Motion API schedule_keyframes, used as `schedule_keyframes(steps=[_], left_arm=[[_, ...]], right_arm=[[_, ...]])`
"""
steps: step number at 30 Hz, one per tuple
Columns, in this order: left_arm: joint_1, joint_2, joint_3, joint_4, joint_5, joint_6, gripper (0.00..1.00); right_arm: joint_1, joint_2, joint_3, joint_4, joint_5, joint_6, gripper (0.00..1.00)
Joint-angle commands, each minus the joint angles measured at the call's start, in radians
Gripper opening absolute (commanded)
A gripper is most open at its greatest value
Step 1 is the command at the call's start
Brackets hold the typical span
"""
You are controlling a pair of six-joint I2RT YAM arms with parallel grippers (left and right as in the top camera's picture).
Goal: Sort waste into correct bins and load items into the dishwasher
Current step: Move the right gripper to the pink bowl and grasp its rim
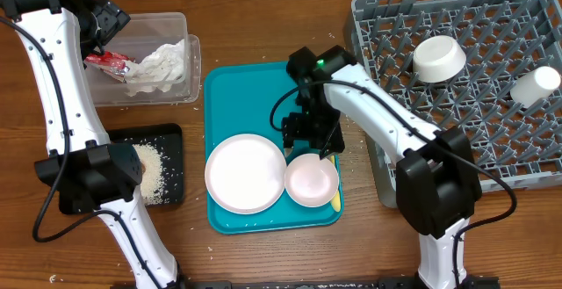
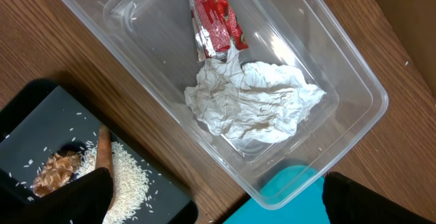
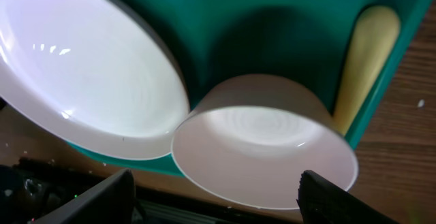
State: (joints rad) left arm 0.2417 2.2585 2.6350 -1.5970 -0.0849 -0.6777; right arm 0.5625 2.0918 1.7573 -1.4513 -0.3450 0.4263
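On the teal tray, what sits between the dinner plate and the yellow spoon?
The smaller pale pink dish sits between the dinner plate and the yellow spoon; the right wrist view shows it plainly, overhead too.

The overhead camera looks straight down on the whole table (image 1: 263,254). The left wrist views the clear tub (image 2: 150,33) from moderately high; the right wrist sits close over the pink dish (image 3: 266,142), probably tilted. The overhead view shares both.

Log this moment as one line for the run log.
left gripper open above clear tub | napkin, red wrapper inside | right gripper open above pink dish on teal tray | bowl, cup in dish rack
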Motion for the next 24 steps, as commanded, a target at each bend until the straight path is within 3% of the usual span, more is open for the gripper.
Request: schedule_keyframes(steps=[1,10,24], left_arm=[[-0.013,0.006,-0.004,0.001,0.004,-0.003,1.0],[-0.014,0.006,-0.004,0.001,0.004,-0.003,1.0],[-0.014,0.006,-0.004,0.001,0.004,-0.003,1.0]], right_arm=[[-0.012,-0.001,-0.014,0.021,0.086,0.017,0.79],[0.016,-0.001,-0.133,0.037,0.094,-0.038,0.79],[0.032,-0.001,-0.135,0.095,0.078,-0.113,0.79]])
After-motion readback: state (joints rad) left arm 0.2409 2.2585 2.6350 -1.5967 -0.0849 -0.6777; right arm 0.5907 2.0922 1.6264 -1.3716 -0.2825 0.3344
